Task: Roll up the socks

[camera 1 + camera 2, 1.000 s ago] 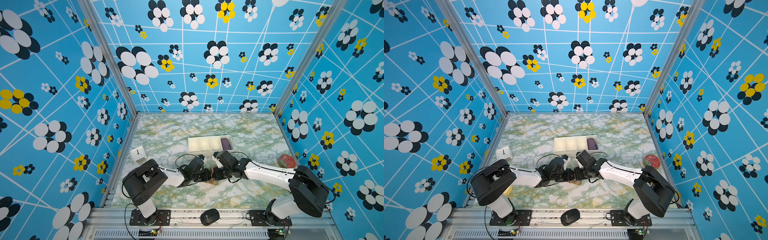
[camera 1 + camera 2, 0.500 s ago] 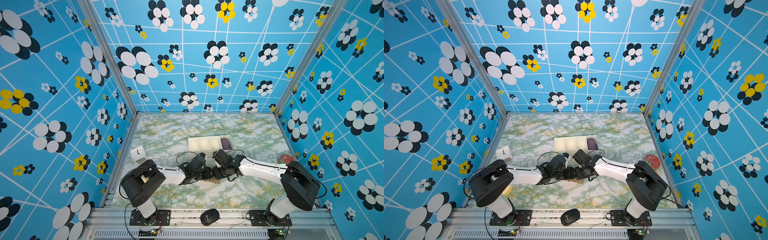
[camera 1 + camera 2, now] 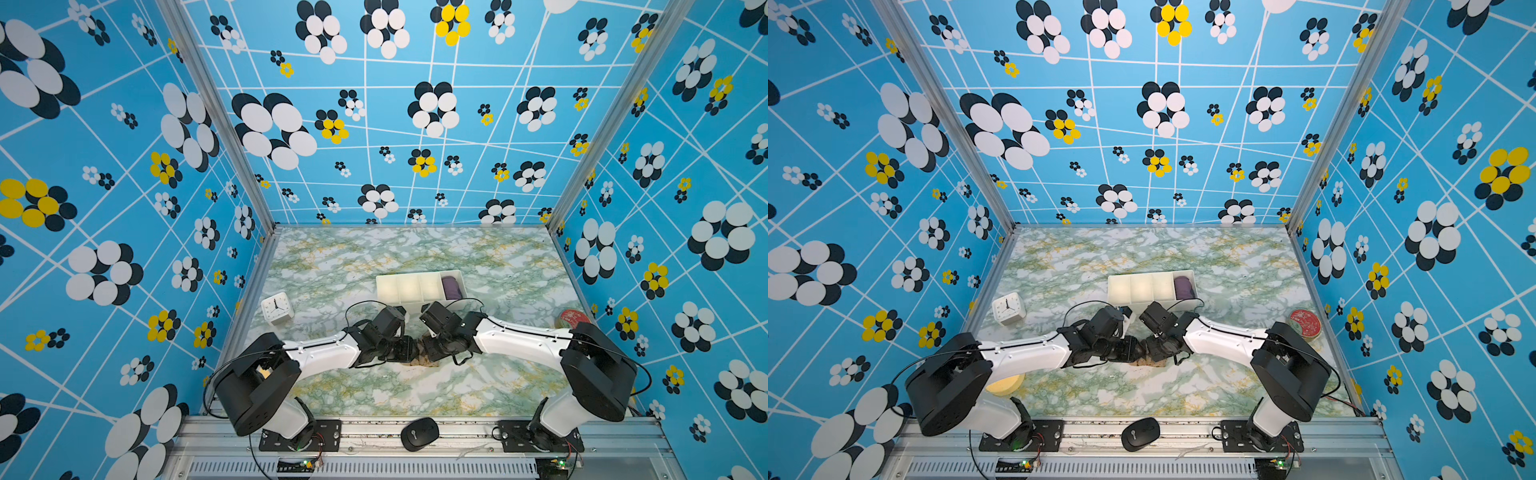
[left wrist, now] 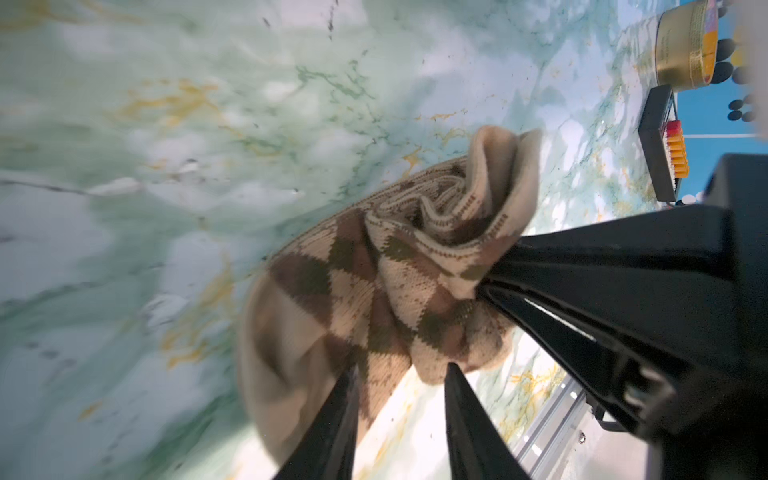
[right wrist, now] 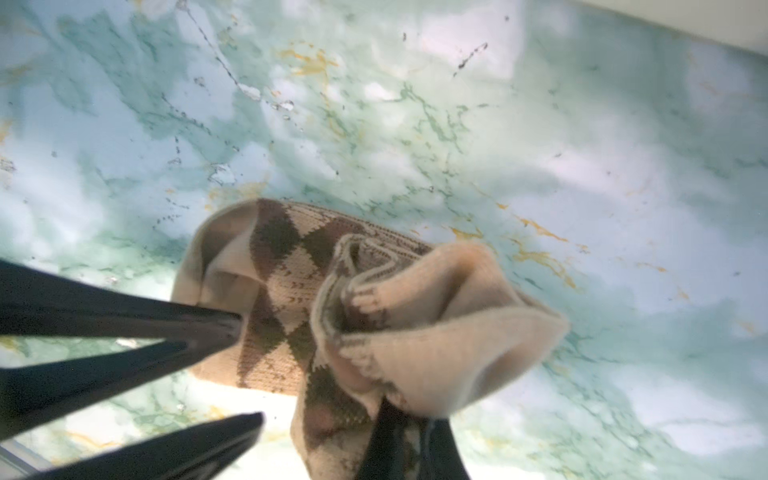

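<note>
socks (image 3: 424,362) lie front-centre on the table (image 3: 415,390), left gripper (image 3: 414,351) at their left, right gripper (image 3: 428,351) at their right. behind them a tray (image 3: 400,286), a bundle (image 3: 451,287) in its rightmost compartment. clock (image 3: 277,307) at the left edge; tin (image 3: 571,319) at the right edge; mouse (image 3: 419,433) on the front rail (image 3: 465,430); a disc (image 3: 1005,385), possibly a sponge, under the left arm (image 3: 1025,353).

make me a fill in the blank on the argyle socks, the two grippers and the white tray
1. The right gripper has its jaws ____ on the argyle socks.
2. The left gripper has its jaws ____, not clamped on the socks.
3. In the white tray, the purple fabric bundle fills the ____ compartment, as seen in both top views.

Missing words: shut; open; rightmost
</note>
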### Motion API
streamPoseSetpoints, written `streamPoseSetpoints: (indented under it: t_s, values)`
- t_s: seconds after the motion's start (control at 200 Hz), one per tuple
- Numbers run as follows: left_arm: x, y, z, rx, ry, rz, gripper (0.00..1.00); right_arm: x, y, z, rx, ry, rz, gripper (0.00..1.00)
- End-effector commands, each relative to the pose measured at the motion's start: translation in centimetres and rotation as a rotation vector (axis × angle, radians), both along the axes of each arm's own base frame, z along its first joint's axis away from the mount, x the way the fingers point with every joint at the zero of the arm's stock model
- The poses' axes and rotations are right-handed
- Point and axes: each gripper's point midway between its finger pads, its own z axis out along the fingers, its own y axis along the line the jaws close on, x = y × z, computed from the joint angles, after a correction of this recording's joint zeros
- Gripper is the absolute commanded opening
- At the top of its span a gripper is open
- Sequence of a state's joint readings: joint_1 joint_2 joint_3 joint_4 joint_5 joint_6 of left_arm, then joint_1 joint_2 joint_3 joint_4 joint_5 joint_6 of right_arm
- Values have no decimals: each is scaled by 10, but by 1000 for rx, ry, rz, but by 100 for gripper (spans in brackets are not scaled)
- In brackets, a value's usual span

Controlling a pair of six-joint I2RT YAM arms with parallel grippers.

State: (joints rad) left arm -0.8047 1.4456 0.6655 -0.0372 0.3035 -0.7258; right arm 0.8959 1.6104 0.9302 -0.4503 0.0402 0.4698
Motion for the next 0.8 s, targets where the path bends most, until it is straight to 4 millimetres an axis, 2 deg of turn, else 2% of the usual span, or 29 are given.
streamPoseSetpoints:
  t_s: [0.0,0.155,0.325,0.475,0.585,0.795]
  values:
    - [-1,24,9,71,-25,2,37,-4,-10,-10,-71,12,21,0]
    - [-1,40,4,86,-32,43,31,-3,-6,-7,-57,6,31,0]
    - [3,38,7,47,-68,70,25,-3,-5,-7,-62,5,36,0]
    - [5,32,10,43,-98,61,7,-3,-4,-7,-68,3,42,0]
    - [6,26,12,31,-121,60,6,-3,-2,-6,-70,3,44,0]
    - [13,3,32,-66,-204,71,6,-4,3,-1,-29,4,37,0]
